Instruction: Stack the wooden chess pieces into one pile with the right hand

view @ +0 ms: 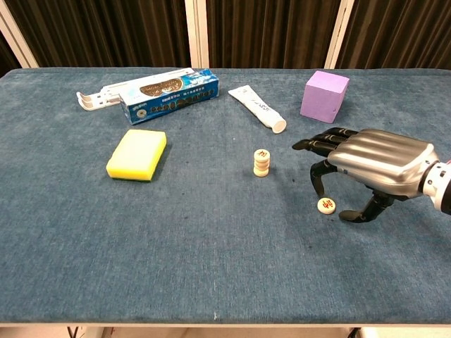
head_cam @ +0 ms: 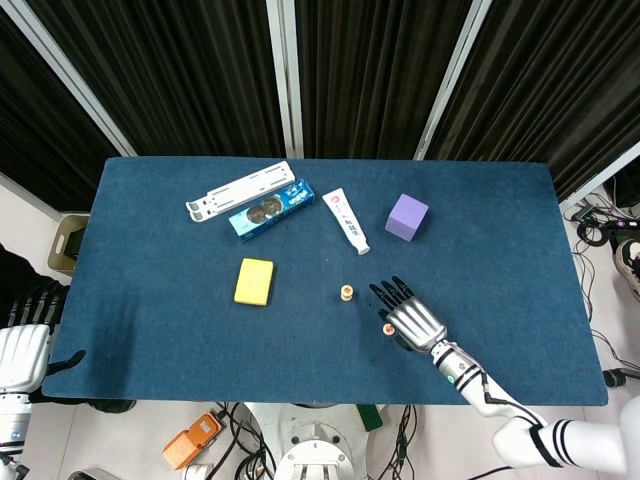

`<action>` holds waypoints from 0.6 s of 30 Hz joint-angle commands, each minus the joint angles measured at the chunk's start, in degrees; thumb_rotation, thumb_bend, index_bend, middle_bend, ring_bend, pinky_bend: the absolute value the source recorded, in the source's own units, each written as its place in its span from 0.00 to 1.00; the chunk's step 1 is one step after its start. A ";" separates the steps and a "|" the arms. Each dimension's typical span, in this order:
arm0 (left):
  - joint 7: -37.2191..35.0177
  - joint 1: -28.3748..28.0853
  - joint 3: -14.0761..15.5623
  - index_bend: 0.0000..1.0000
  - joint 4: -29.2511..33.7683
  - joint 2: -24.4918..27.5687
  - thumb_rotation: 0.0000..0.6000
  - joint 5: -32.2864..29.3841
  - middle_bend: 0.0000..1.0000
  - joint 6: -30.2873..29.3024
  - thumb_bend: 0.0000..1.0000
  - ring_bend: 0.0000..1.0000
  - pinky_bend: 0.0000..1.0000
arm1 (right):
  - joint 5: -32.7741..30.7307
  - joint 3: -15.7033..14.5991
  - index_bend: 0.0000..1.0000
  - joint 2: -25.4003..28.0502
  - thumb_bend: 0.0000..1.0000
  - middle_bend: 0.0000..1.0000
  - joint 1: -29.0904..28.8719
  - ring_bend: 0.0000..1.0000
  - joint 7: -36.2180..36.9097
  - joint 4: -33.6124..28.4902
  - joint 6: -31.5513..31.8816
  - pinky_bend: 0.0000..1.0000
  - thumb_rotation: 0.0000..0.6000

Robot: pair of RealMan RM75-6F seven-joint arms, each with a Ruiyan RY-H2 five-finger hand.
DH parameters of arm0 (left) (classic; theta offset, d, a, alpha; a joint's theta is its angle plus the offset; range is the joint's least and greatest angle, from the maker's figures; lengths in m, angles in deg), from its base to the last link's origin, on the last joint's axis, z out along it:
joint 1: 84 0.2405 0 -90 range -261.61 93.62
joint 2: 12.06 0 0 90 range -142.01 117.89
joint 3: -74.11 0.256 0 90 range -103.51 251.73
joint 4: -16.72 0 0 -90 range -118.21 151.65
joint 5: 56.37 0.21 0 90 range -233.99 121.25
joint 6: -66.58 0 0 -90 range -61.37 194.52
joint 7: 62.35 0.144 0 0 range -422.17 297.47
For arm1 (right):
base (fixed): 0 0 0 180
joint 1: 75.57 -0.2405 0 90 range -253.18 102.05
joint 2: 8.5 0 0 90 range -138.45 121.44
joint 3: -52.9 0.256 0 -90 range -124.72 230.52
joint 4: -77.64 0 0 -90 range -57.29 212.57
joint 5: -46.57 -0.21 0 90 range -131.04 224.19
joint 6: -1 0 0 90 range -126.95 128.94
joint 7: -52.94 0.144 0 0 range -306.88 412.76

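Lab: black curtains, blue-clothed table, floor cables.

A table covered in dark blue cloth stands before black pleated curtains split by pale upright posts. The floor around it is light grey, with cables at one side and an orange device below the near edge.
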 commanded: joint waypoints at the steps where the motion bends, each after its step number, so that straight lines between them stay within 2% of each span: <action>1: -0.06 0.02 0.01 0.08 -0.06 -0.03 1.00 0.01 0.01 -0.02 0.00 0.00 0.00 | 0.04 0.27 0.51 -0.22 0.44 0.00 0.06 0.00 0.11 0.33 -0.44 0.00 1.00; 13: -0.36 0.16 0.09 0.08 -0.57 -0.25 1.00 -0.15 0.01 0.07 0.00 0.00 0.00 | -0.18 1.54 0.52 -1.34 0.47 0.00 -0.30 0.00 0.23 1.31 -2.96 0.00 1.00; 18: -0.67 0.33 0.13 0.08 -0.89 -0.35 1.00 -0.19 0.01 -0.08 0.00 0.00 0.00 | -0.16 1.99 0.58 -1.20 0.55 0.01 -0.18 0.00 0.42 1.17 -3.08 0.00 1.00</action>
